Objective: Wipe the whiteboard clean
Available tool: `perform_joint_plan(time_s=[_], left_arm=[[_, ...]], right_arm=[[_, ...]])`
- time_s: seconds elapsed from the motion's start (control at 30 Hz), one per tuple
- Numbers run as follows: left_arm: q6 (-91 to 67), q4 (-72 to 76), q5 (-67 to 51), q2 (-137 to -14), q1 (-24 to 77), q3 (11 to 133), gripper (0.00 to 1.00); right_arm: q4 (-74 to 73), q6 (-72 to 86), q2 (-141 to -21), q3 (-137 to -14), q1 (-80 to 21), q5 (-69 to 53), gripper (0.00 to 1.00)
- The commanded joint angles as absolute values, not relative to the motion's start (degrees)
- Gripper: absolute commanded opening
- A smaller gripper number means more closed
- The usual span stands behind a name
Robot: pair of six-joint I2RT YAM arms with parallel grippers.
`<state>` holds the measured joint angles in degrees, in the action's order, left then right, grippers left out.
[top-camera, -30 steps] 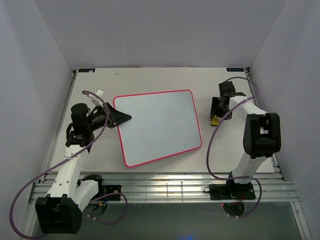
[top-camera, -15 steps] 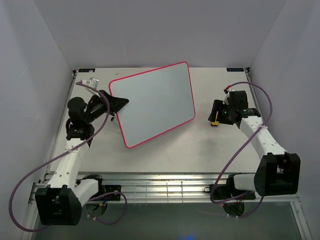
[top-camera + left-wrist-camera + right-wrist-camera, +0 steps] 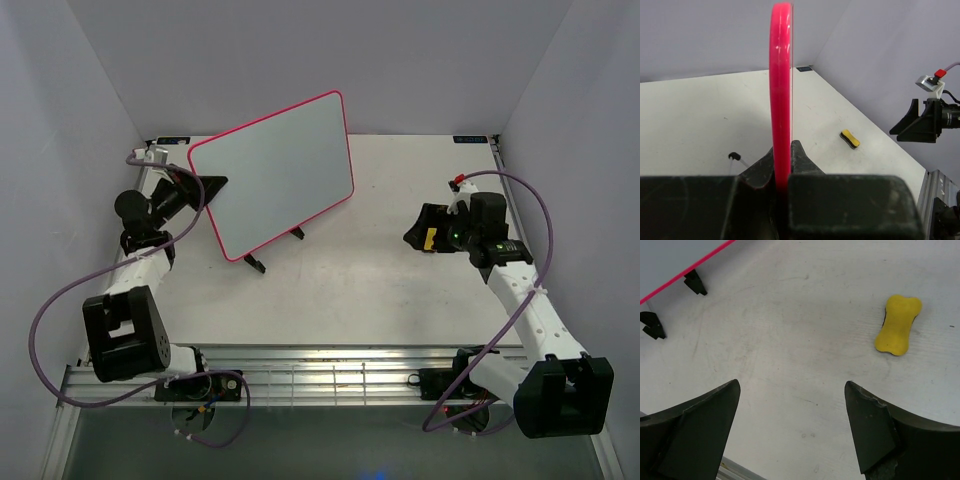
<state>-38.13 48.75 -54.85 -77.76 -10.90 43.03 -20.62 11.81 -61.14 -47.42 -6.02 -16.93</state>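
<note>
**Left tool** (image 3: 216,184): jaws closed narrow on the 9 o'clock edge of the large flat rectangular whiteboard (image 3: 272,175), which has a white face, rounded corners and a thin pink-red frame. In the left wrist view the frame runs straight up from between the two black fingers (image 3: 802,160), pinched on both sides.

**Whiteboard:** held upright on edge and leaning a little. It is at about 10 o'clock from the middle of the pale flat table (image 3: 380,290), near the far left corner. Two small black clip feet (image 3: 255,264) sit on its lower edge. Whether they touch the table cannot be told.

**Right tool** (image 3: 790,390): jaws spread wide, nothing between them. It hangs above the table's 3 o'clock side, well apart from the whiteboard.

**Eraser** (image 3: 898,325): a small yellow bone-shaped block with a dark underside, lying flat on the table. In the right wrist view it is at 1 o'clock from the right tool, beyond the fingertips and clear of both. The clip feet show at 10 o'clock in the same view.
</note>
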Motion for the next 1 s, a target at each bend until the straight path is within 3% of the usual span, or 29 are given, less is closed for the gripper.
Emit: perform_joint_plan(time_s=[0.0, 0.2, 0.4, 0.97], left_arm=[[-48.0, 71.2, -60.2, -78.9, -15.2, 47.7, 0.0], [-46.2, 70.2, -61.4, -78.7, -18.7, 47.0, 0.0], [-43.5, 68.6, -59.9, -78.8, -19.6, 44.7, 0.0], [-45.8, 76.7, -57.2, -80.7, -23.4, 35.9, 0.0]], right_arm=[[-17.0, 12.0, -60.3, -46.3, -6.4, -21.4, 0.93], [-15.9, 12.0, -59.2, -46.0, -7.2, -22.9, 0.98], [-15.5, 12.0, -58.5, -45.6, -8.0, -23.6, 0.9], [-15.3, 11.4, -57.9, -45.4, -10.3, -23.8, 0.9]])
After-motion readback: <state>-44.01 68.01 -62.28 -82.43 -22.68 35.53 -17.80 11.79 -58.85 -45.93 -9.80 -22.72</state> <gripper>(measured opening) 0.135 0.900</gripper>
